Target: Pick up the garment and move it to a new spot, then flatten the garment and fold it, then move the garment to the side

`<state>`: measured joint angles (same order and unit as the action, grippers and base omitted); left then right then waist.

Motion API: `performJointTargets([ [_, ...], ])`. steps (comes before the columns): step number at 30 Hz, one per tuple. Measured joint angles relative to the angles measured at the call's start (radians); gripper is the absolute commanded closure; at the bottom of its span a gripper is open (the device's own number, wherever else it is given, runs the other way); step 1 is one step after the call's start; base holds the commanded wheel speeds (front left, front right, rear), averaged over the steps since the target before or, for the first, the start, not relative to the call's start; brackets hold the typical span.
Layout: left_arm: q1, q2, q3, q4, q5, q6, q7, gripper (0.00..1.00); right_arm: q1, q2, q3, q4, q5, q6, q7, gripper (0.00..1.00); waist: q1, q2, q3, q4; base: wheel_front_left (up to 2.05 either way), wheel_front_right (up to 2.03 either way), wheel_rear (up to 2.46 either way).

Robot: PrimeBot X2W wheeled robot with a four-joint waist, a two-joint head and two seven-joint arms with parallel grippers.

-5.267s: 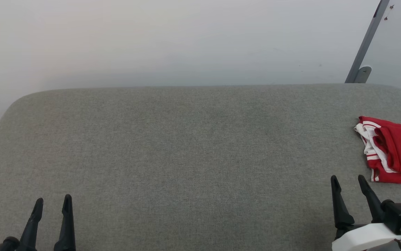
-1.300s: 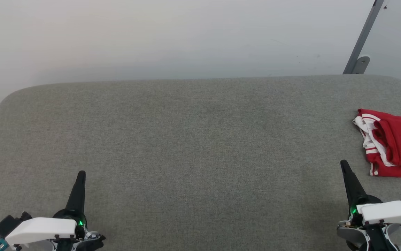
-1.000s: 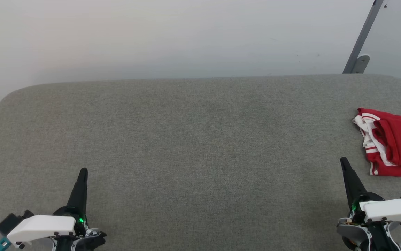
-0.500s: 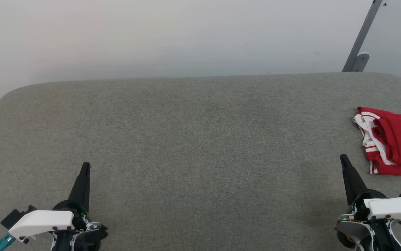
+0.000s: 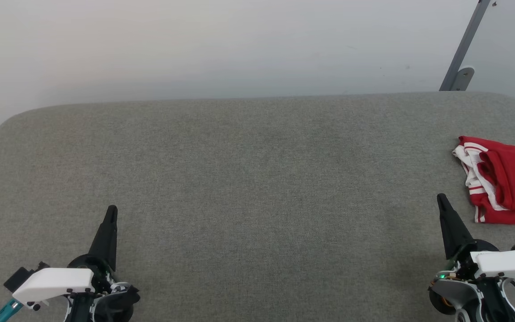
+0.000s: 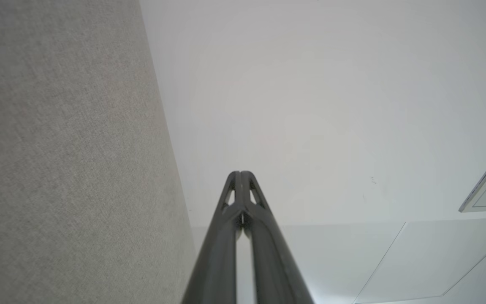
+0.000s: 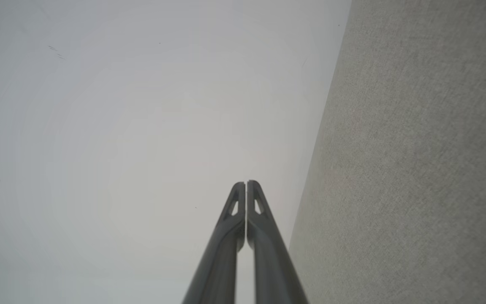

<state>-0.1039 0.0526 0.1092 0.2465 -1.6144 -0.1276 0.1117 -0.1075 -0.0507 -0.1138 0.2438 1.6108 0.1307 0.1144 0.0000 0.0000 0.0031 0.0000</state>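
The garment (image 5: 505,179), bright red with white striped trim, lies folded at the far right of the grey padded surface (image 5: 248,170), partly cut off by the head view's right edge. My right gripper (image 5: 441,199) hovers just left of and nearer than it, shut and empty, apart from the fabric. At the lower left my left gripper (image 5: 112,209) is shut too, holding nothing. In the left wrist view the left gripper (image 6: 240,173) shows its fingers pressed together against the white wall. The right gripper (image 7: 246,183) looks the same in the right wrist view.
A white wall (image 5: 221,44) rises behind the surface's rounded far edge. A grey metal bar with a bracket (image 5: 463,53) leans at the upper right. The grey surface (image 6: 57,169) fills one side of each wrist view (image 7: 416,169).
Both grippers went from open to shut several seconds ago and rolled onto their sides. Over the last second both have edged slightly forward; the camera has tilted a little. The garment lies unmoved.
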Motion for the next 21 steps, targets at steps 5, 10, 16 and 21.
performJointTargets([
  [5, 0.0, 0.0, 0.0, 0.0, 0.0, 0.0, 0.002, 1.0, 0.0, 0.0, 0.0, 0.0, 0.0, 0.0, 0.0, 1.0, 0.0, 0.0, 0.0, 0.0, 0.0, 0.0, 0.0],
  [10, 0.0, 0.0, 0.001, 0.0, 0.0, 0.0, 0.002, 1.0, 0.0, 0.0, 0.0, 0.0, 0.0, 0.0, 0.0, 1.0, 0.0, 0.0, 0.0, 0.0, 0.0, 0.0, 0.0],
  [16, 0.0, -0.001, 0.001, 0.0, 0.0, 0.0, 0.002, 1.0, 0.0, 0.0, 0.0, 0.0, 0.0, 0.0, 0.0, 1.0, 0.0, 0.0, 0.0, 0.0, 0.0, 0.0, 0.0],
  [21, 0.0, -0.001, 0.001, 0.0, 0.0, 0.0, 0.002, 1.0, 0.0, 0.0, 0.0, 0.0, 0.0, 0.0, 0.0, 1.0, 0.0, 0.0, 0.0, 0.0, 0.0, 0.0, 0.0],
])
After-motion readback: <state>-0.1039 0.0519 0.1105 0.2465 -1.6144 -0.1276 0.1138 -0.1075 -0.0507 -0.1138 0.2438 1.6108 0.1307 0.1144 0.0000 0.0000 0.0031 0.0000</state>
